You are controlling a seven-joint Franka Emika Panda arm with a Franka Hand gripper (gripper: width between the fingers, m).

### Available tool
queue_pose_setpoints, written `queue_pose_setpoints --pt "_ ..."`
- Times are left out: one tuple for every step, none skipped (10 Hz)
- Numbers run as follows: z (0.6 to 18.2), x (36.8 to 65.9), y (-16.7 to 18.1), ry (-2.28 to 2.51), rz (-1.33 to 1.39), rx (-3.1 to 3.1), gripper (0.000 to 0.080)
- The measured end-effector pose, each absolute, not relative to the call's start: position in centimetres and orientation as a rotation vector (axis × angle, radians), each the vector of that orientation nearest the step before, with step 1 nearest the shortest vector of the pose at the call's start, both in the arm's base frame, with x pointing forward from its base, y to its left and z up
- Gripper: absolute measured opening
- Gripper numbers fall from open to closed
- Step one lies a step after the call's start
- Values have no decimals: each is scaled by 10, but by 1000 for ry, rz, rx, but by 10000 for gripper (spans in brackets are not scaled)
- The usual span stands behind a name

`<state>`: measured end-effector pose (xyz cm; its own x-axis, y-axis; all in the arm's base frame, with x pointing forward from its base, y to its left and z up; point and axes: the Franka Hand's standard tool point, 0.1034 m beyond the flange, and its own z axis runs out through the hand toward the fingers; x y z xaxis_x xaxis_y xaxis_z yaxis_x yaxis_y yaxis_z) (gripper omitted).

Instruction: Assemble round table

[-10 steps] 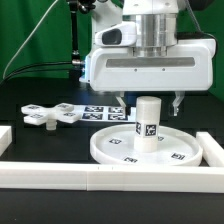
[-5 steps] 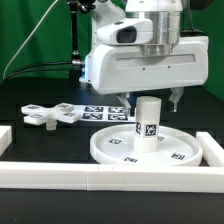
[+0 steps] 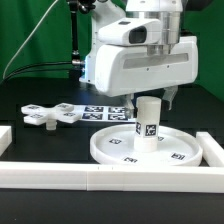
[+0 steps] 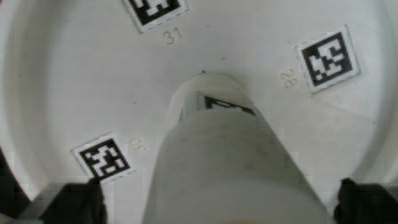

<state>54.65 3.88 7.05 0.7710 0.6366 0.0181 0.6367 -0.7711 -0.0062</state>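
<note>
You have a black surface (image 3: 40, 140) edged by white bars (image 3: 60, 178) along the near side and at both ends. The arm (image 3: 140, 65) hangs over the middle, its white head filling much of the exterior view.

The disc (image 3: 110, 148) lies flat on the surface just behind the near bar, towards the exterior view's right, rim up, with tags on its floor. In the wrist view the same disc (image 4: 71, 80) fills the background.

Behind the disc, the marker board (image 3: 100, 110) lies flat. The cross (image 3: 50, 114) stands raised on its short stem on the exterior view's left, beside the marker board and well apart from the disc.

The leg (image 3: 148, 125) stands upright on the disc, near its centre. From the wrist you look down its length (image 4: 222, 150).

The fingers (image 3: 127, 101) are spread wide, one on each side of the leg's top. Their dark tips (image 4: 75, 200) show clear of the leg, so they hold nothing.
</note>
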Motion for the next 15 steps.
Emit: queue_pose_setpoints --pt "72 549 38 -1231 -18 -2893 649" --pt "72 550 38 -1380 -4 -2834 649" --pt "73 550 39 -1456 -4 -2799 649" --pt "73 551 39 -1590 3 -2735 649" --pt "73 551 38 -1690 7 -2681 649" --pt "74 553 37 -1870 4 -2573 649" --pt "74 553 36 -1950 7 -2517 649" --pt "74 553 34 -2053 15 -2440 649" --pt "74 553 33 -2124 21 -2383 649" --pt "73 553 31 -2180 26 -2341 649" --pt "73 553 30 -2212 30 -2318 649" --pt "73 552 28 -2262 35 -2269 649" --pt "72 552 26 -2256 36 -2274 649" --pt "72 552 26 -2252 36 -2279 539" --pt "72 552 26 -2251 36 -2279 392"
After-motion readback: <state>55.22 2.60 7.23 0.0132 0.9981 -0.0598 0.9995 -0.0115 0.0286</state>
